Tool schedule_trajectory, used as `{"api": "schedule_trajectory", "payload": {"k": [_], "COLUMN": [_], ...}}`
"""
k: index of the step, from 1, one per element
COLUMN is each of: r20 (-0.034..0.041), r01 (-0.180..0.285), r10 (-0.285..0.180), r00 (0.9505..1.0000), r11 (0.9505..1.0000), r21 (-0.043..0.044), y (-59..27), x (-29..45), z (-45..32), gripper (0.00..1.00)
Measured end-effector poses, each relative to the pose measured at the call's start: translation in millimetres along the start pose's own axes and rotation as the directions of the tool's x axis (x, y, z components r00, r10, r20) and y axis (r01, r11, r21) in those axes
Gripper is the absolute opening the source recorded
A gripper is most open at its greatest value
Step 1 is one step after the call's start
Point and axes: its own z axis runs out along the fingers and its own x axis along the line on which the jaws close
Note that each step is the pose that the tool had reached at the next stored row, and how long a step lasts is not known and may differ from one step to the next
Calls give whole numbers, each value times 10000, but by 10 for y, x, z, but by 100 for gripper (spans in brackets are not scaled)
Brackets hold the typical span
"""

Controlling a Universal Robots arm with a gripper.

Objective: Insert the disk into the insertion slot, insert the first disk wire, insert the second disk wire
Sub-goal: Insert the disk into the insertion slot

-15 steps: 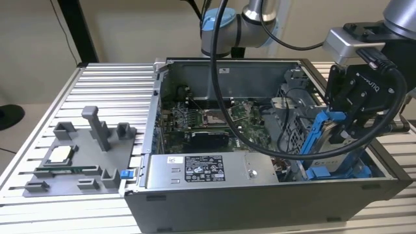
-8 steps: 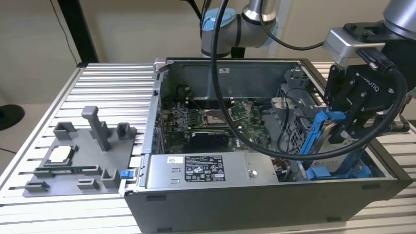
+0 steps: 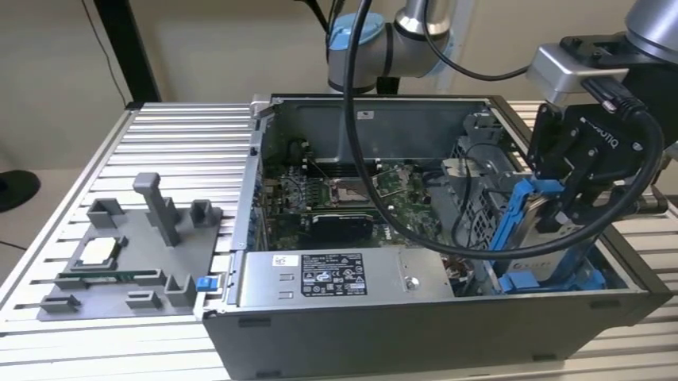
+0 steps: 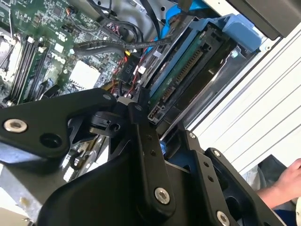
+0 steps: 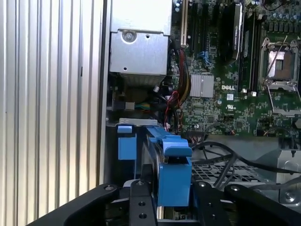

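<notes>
Jaws: closed on disk [image 3: 545, 252], gripping its blue carrier [image 5: 174, 174]. Disk on edge, tilted, lower end apparently inside insertion slot [image 3: 482, 202], near corner of computer case [image 3: 424, 333], exterior view's right.
Risk, judged: skewed carrier jamming against slot wall; snagging black cables [image 4: 117, 45].
Materials: silver metal slab, moulded blue plastic, grey perforated sheet steel, ribbed aluminium table [image 3: 170, 143].

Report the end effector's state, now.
End effector: closed, holding the disk by its blue carrier frame.
</notes>
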Motion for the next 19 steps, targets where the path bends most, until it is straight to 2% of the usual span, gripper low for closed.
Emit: {"api": "schedule_trajectory", "payload": {"k": [8,9,15,19], "r20": [1,-2,-6,-4], "r01": [-3,-2,-2,-2], "r10": [3,2,2,2], "r00": [10000,10000,10000,10000], "r11": [10000,10000,10000,10000], "r21": [0,-1,0,-6], "y": [2,2,2,5], "x": [0,0,2,-8], "z": [-28,-29,-31,-129], "gripper": [0,100,100,100]}}
